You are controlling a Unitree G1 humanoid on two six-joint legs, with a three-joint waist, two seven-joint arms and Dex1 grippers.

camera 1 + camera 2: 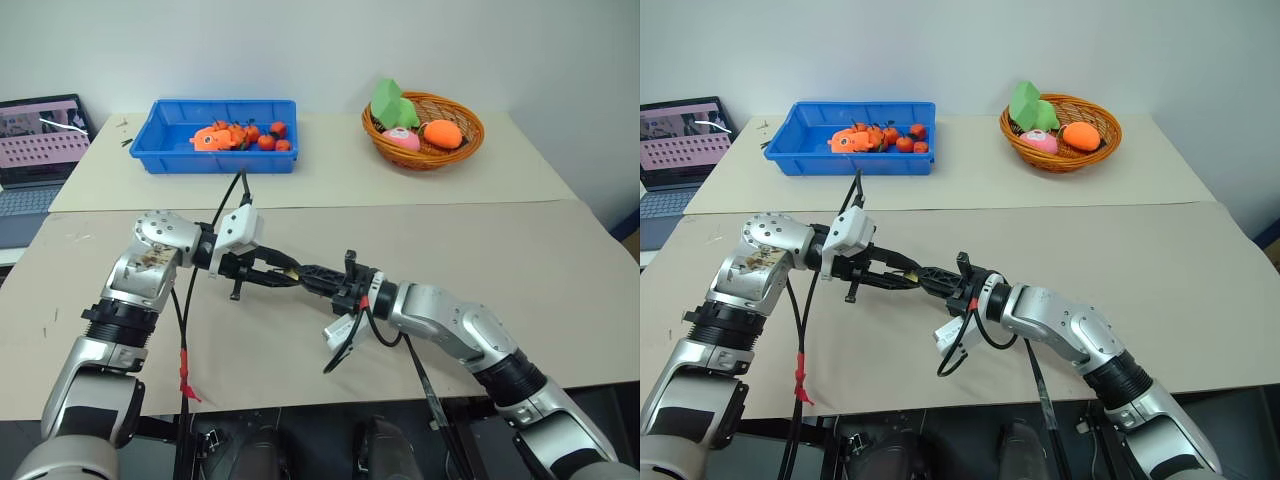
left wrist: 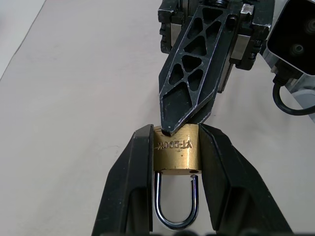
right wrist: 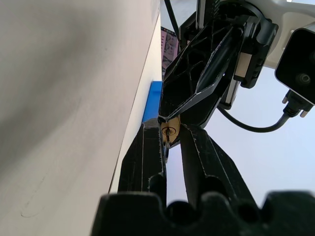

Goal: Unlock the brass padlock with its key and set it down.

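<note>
L gripper (image 2: 175,147) – fingers (image 2: 133,182) clamped on body of brass padlock (image 2: 176,152), one per side; silvery shackle (image 2: 176,206) points back toward wrist, one leg out of body. Lock held in air over table (image 1: 560,290), front-centre, between the 2 arms.

R gripper (image 3: 170,135) – fingers (image 3: 142,162) drawn close together, tips at keyhole face of padlock; key (image 3: 168,139) seen as small silvery bit at keyhole between tips, appears pinched, too small to be sure. R tips touch lock end-on, opposite L gripper.

Bkgd, far side of table: blue bin (image 1: 222,135) w/ orange/red items, robot's L; wicker basket (image 1: 424,128) w/ green, pink, orange items, robot's R. Laptop (image 1: 38,150) at far L edge.
</note>
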